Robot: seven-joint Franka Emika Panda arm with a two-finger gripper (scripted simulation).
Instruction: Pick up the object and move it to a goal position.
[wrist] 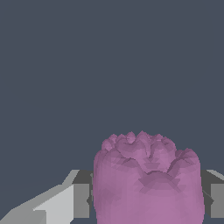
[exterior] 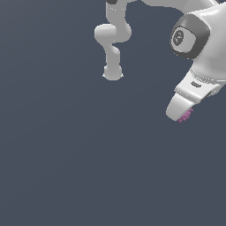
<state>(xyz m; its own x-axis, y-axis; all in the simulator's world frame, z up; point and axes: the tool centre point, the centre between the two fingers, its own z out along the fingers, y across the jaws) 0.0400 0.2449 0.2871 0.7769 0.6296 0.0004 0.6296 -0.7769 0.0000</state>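
The object (exterior: 186,116) is a tiny purple-pink bumpy lump that peeks out from the tip of my white gripper (exterior: 180,112) at the exterior view's right. Most of it is hidden there behind the gripper's body. In the wrist view the object (wrist: 148,179) fills the space between the two fingers (wrist: 81,199), which press against its sides. My gripper (wrist: 146,201) is shut on it. Whether the lump rests on the dark grey floor or hangs above it cannot be told.
The white arm's base (exterior: 113,73) stands at the back centre of the exterior view. A uniform dark grey floor (exterior: 66,154) surrounds everything.
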